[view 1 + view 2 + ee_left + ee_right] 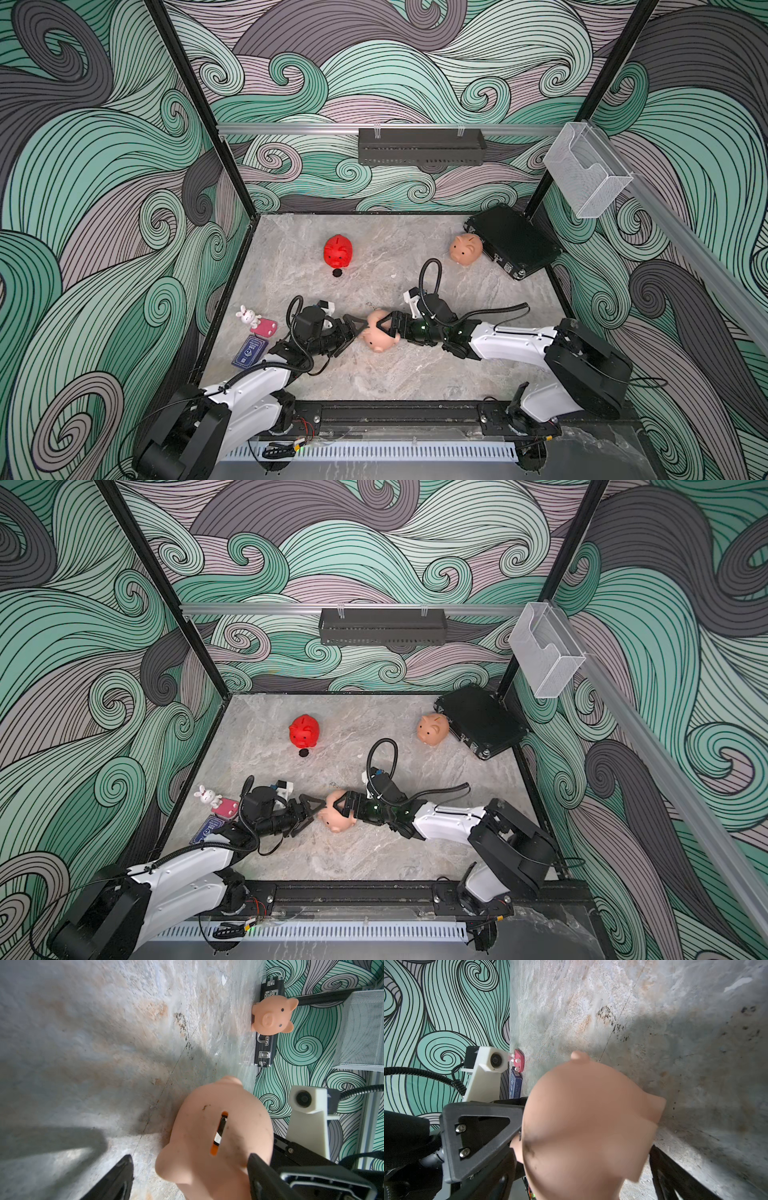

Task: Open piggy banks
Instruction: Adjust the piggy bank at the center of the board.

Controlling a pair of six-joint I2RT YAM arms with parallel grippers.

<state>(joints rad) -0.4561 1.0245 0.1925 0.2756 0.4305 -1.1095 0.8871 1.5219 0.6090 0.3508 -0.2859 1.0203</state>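
Left gripper [360, 329]: jaws apart, one finger [481, 1138] touching near peach pig [380, 343], other finger clear.
near peach pig: front centre of table [415, 374], between both grippers, on its side, slot toward left arm.
Right gripper [385, 328]: jaws wide round pig; gripping or not, cannot tell.
Judgement: one side should clamp firm before other pulls at underside, else pig swivels.
Containers:
- red pig [338, 251], back left: black plug [337, 273] loose beside it, likely opened.
- near peach pig: dark-and-white scrap behind slot, unidentified.
- far peach pig [466, 248], beside black case [515, 245]: contents unseen.

Left arm [249, 390] and right arm [511, 340] low, converging; left jaws parted
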